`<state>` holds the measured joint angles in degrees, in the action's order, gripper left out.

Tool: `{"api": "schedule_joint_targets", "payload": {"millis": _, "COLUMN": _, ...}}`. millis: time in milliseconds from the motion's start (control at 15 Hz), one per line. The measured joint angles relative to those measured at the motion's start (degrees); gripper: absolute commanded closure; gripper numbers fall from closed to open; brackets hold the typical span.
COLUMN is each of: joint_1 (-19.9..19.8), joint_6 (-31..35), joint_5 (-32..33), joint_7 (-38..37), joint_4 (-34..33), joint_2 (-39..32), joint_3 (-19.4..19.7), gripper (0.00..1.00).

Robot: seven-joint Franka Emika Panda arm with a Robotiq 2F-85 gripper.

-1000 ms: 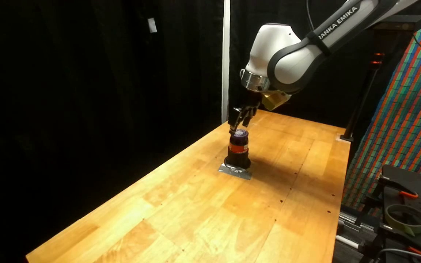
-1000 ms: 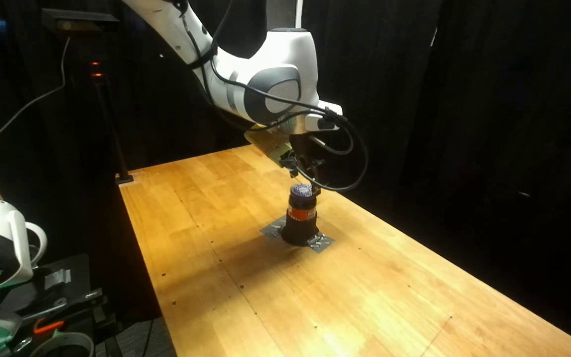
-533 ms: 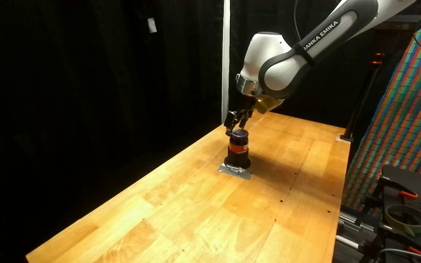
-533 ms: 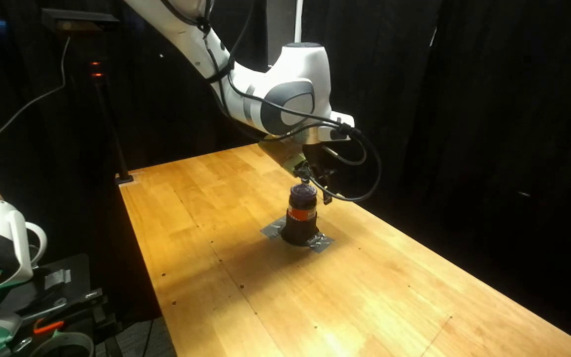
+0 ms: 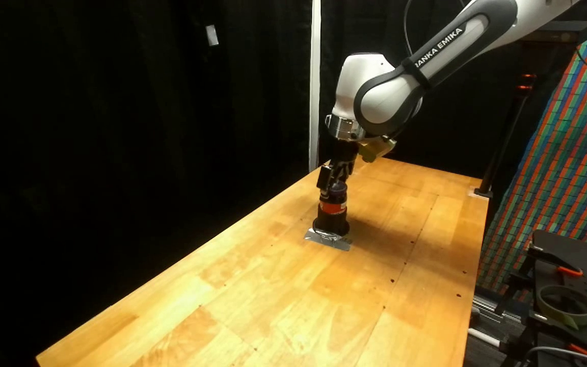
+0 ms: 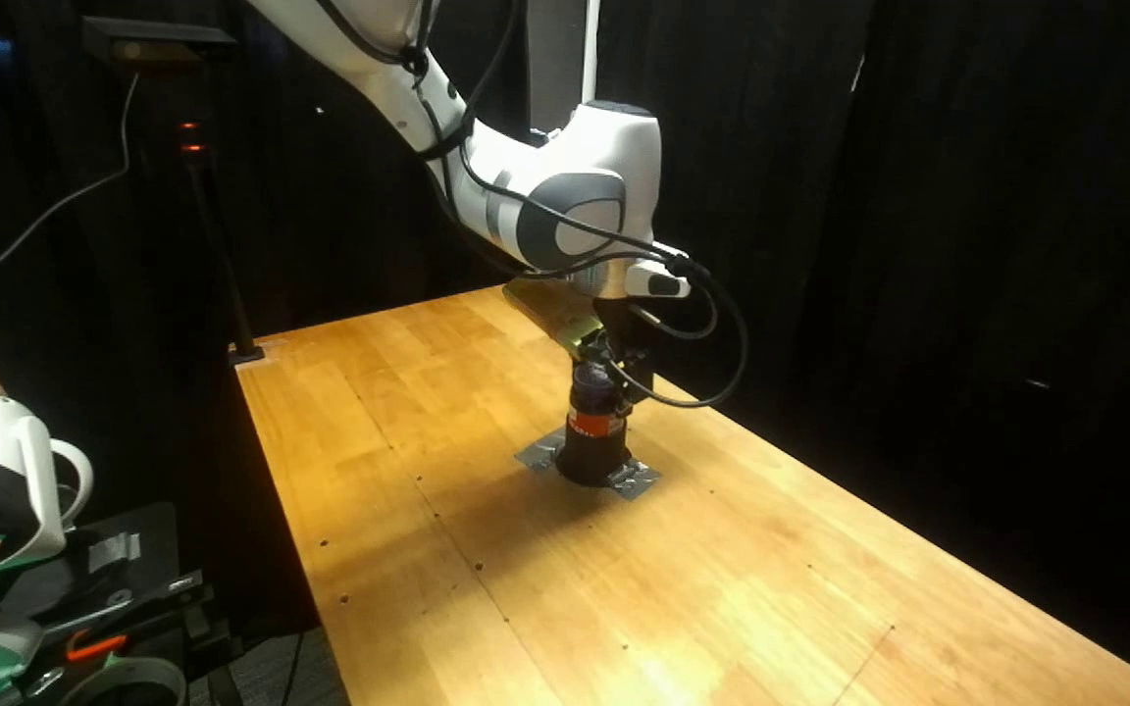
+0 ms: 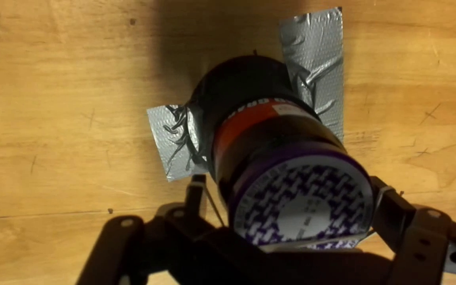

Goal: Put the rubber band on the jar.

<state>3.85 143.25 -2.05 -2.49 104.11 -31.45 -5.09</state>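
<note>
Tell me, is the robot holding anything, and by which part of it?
Yes, a rubber band. It's held by its loop, stretched around the spread fingers of the gripper. The jar between them doesn't look squeezed.

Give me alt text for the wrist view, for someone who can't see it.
A jar with a purple-and-white lid stands between the fingers of the open gripper; a thin pale rubber band stretched on the fingertips crosses the lid in this view. Whether it rings the jar is unclear. Silver tape runs from the jar's black base onto a wooden table.
</note>
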Motion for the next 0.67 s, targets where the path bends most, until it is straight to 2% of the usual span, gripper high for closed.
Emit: {"api": "schedule_joint_targets", "payload": {"millis": 667, "joint_1": -1.6, "joint_6": -13.5, "joint_5": -2.2, "joint_7": 1.2, "joint_4": -3.2, "joint_2": 0.0, "joint_3": 0.0, "gripper": 0.0}}
